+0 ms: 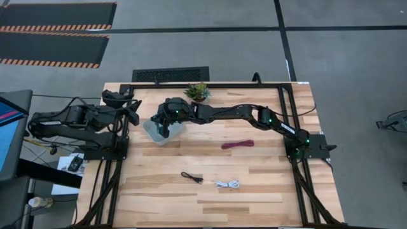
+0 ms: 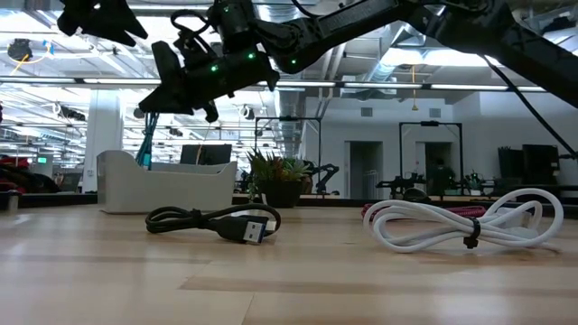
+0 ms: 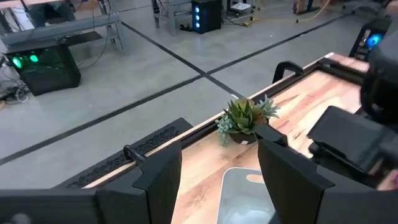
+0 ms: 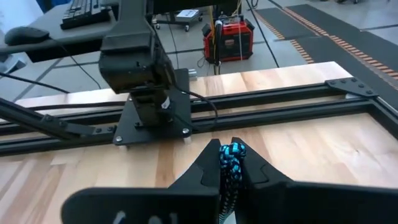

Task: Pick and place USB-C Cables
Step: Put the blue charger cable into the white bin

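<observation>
Between the right fingers, a braided teal cable.

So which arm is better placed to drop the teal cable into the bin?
Right: its end effector is shut on the teal cable above the clear bin. The left end effector is open and empty at the table's edge.

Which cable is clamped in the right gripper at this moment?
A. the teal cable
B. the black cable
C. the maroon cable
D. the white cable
A: in the right wrist view the right gripper is shut on the teal cable, while the black cable, white cable and maroon cable all lie on the table.
</observation>
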Robot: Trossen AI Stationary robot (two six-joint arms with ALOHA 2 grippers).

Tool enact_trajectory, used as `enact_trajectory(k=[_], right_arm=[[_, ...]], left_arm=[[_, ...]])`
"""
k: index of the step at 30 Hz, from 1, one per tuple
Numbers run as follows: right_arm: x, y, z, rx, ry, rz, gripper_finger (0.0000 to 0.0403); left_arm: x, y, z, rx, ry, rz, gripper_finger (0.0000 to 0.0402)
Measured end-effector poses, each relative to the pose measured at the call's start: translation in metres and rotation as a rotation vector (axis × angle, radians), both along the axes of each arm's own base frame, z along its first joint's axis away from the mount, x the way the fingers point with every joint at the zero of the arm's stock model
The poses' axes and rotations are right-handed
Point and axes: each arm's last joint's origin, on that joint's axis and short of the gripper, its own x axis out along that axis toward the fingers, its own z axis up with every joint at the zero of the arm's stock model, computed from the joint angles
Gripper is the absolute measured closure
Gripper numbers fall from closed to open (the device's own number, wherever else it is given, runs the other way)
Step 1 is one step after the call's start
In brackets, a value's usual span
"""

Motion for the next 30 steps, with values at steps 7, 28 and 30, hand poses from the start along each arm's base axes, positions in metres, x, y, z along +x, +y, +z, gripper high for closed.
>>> enact_trajectory(k=[7, 28, 30], right_arm=[[0.001, -0.001, -0.002, 0.004, -0.042, 0.015, 0.0381], [0.0, -0.015, 0.003, 0.03, -0.148, 0.024, 0.0381], [0.0, -0.014, 0.003, 0.036, -0.152, 0.055, 0.0381]], left_arm=[[-0.005, 0.0, -0.01, -0.029, -0.011, 0.004, 0.0198], [-0.007, 0.001, -0.027, -0.036, -0.074, 0.033, 0.0198], [-0.006, 0.001, -0.026, -0.029, -0.071, 0.028, 0.0198]])
